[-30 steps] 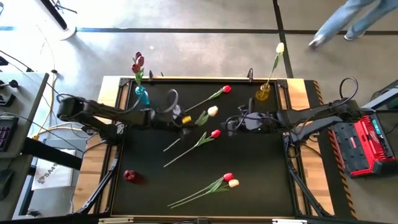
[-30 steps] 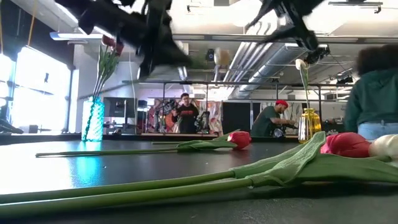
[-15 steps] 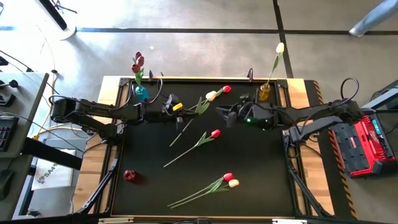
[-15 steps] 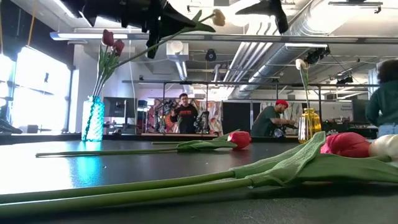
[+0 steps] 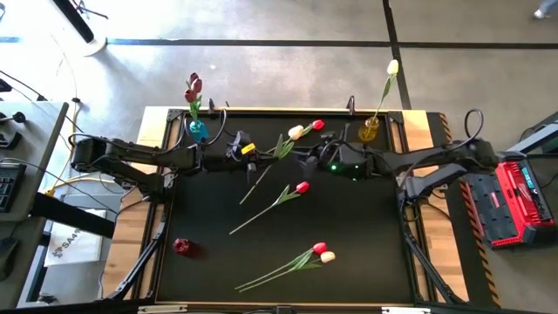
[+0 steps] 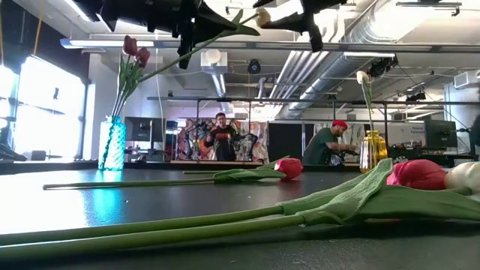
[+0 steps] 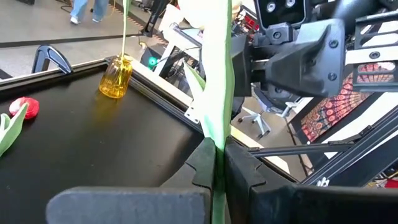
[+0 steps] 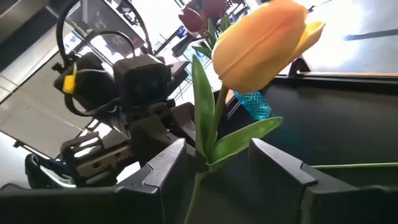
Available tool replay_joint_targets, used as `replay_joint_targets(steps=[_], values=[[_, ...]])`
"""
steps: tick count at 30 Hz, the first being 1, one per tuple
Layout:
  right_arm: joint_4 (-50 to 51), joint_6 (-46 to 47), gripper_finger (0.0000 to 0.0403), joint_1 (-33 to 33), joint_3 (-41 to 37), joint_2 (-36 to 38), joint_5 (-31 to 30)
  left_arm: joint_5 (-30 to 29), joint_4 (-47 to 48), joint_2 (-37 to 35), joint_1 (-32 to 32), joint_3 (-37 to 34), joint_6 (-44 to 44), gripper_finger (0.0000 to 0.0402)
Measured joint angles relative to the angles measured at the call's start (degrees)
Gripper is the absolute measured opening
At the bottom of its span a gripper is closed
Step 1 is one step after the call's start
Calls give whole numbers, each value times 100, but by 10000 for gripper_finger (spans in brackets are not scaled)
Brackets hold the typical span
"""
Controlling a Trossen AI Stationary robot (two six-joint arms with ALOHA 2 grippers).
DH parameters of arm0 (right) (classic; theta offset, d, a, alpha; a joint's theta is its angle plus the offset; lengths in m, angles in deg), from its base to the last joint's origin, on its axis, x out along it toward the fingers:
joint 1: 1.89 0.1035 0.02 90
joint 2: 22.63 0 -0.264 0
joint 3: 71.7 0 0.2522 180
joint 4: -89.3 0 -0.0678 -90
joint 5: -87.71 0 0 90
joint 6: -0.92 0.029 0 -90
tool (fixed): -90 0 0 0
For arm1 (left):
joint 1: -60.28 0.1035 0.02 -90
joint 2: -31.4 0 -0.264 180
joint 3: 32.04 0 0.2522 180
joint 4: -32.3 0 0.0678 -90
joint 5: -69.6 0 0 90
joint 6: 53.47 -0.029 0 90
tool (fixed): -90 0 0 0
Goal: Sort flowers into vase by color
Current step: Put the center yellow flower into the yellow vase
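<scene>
A cream-white tulip (image 5: 296, 133) is up in the air over the far middle of the table, and my left gripper (image 5: 264, 157) is shut on its green stem. My right gripper (image 8: 217, 168) is open. Its two fingers stand on either side of the stem just below the head (image 8: 261, 53) and beside the leaves, and I see no touch. A blue vase (image 5: 199, 131) with dark pink tulips stands at the far left. At the far right, a yellow vase (image 5: 370, 129) holds one cream tulip. My left gripper pinches the stem's middle stretch (image 7: 217, 146) between its two fingers, below the leaves. The fingers reach in about level from the table's left and lie across the stem. The tulip is lifted clear and slants, with its head (image 6: 262, 19) high and its lower end (image 6: 139, 79) hanging free.
Red tulips lie on the black table top at the far middle (image 5: 316, 126) and the centre (image 5: 302, 187). A red and a cream one lie together near the front (image 5: 323, 253). A small red vase (image 5: 181, 247) stands at the near left. People are in the room beyond.
My left gripper has risen and tipped up toward level, carrying the cream tulip up and toward the far edge, and then kept still. My right gripper has turned and gone toward the table's left until its open fingers stand around the stem under the head.
</scene>
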Motion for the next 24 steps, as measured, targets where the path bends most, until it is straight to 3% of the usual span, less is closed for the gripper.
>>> replay_joint_targets(steps=[5,12,18,24], values=[[-364,-203,156,-131,0,-156,68,0,2,1,-4,0,1,5],[-804,-335,107,-520,0,-427,756,-2,9,1,-4,0,-2,5],[-828,-364,25,-562,0,-462,904,-24,44,1,-6,0,5,6],[-817,-581,3,-505,22,-444,908,-9,212,1,-6,2,133,46]])
